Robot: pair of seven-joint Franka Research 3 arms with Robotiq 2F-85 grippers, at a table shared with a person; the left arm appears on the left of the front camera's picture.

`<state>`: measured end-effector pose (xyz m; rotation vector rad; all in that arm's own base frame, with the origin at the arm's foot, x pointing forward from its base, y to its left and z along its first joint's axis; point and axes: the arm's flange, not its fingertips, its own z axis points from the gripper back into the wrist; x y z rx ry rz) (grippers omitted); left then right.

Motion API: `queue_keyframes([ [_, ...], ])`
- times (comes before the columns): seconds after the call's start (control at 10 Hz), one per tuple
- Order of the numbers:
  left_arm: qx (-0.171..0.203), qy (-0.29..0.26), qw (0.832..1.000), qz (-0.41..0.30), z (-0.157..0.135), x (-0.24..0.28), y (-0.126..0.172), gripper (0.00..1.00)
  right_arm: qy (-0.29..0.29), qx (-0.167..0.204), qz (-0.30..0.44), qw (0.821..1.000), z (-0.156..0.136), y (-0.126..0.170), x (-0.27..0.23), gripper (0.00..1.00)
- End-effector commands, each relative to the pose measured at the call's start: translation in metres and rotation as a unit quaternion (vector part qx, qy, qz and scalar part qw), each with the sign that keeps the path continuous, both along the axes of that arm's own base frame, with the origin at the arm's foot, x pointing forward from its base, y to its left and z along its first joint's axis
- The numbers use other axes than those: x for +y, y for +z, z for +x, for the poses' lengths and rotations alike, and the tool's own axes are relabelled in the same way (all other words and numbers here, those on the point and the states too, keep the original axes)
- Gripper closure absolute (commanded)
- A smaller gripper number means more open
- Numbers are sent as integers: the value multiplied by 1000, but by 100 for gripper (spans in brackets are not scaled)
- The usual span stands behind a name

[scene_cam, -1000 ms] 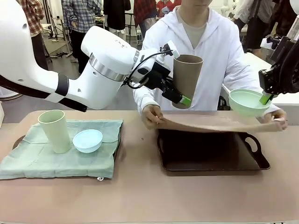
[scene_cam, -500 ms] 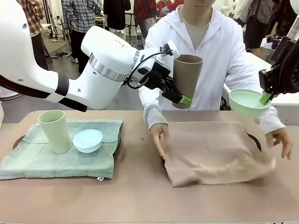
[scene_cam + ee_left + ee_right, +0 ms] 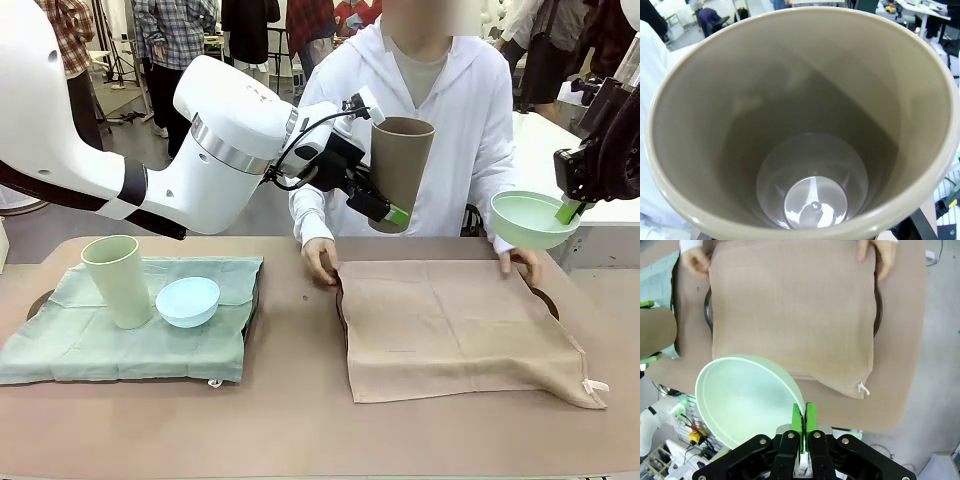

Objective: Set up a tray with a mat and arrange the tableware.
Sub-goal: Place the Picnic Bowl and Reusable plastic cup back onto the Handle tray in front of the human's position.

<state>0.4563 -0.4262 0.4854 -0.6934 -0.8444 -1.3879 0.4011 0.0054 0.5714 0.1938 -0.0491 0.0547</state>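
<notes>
Tan cloth now lies flat — a second ago the person was holding this mat (image 3: 455, 325) in the air over the dark tray, and half a second ago it was still rumpled. Now it covers the tray (image 3: 545, 298), only a handle edge peeking out, its near corner hanging past the rim. By my reading the mat step is done and placing comes next.

Left of the mat, on a soft green cloth (image 3: 120, 335), stand the smooth pale green cup (image 3: 116, 281) and the shallow light blue bowl (image 3: 188, 301). Above the mat's far left corner the left claw (image 3: 385, 205) is clamped on the matte, tapered brown cup (image 3: 400, 170), held aloft. The person's hands (image 3: 320, 262) press the mat's far corners. Above its far right corner the right claw (image 3: 804, 422) is clenched on the thin rim of the glossy mint green bowl (image 3: 532, 219).
</notes>
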Motion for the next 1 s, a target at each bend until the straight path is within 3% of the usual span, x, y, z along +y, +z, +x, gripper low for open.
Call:
queue_keyframes([
  [0.0,-4,-7,1000,-3,2,-1,2,100,4,0,0,1000,-4,-1,0,100],
  [0.9,-4,-7,1000,-3,2,-1,2,100,4,0,0,1000,-4,-1,0,100],
])
